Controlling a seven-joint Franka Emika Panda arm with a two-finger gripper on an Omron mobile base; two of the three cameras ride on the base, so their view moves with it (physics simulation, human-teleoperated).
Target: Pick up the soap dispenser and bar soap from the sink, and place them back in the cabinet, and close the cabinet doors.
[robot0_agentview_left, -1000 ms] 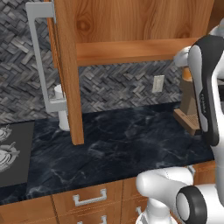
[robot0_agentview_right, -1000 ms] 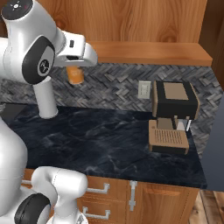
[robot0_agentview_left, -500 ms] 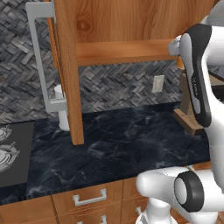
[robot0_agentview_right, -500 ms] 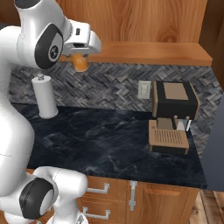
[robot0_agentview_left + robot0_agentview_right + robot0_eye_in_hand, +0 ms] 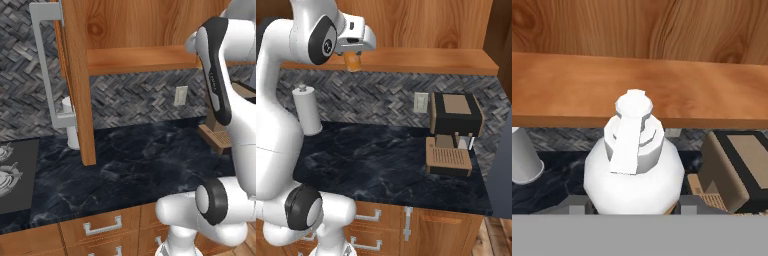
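Nearest to us, in the hand view, the soap dispenser (image 5: 634,165) sits between the fingertips, its white pump top pointing toward the shelf, so we judge the gripper (image 5: 354,59) to be clenched on it. In the right base view the amber bottle (image 5: 353,61) hangs under the hand, just in front of the shelf edge. Compared with one second ago, the arm has lifted the bottle from the height of the tiled wall up to the shelf level and has carried it nearer to the cabinet (image 5: 406,60); this means for us that the carry is almost finished and the placing comes next. Below, on the dark counter (image 5: 381,165), stand the paper towel roll (image 5: 306,110) and the coffee machine (image 5: 453,132), well apart from the bottle. Farther, the shelf (image 5: 637,87) looks bare where we can see it. The cabinet door (image 5: 75,80) stands open, so the closing is not yet done.
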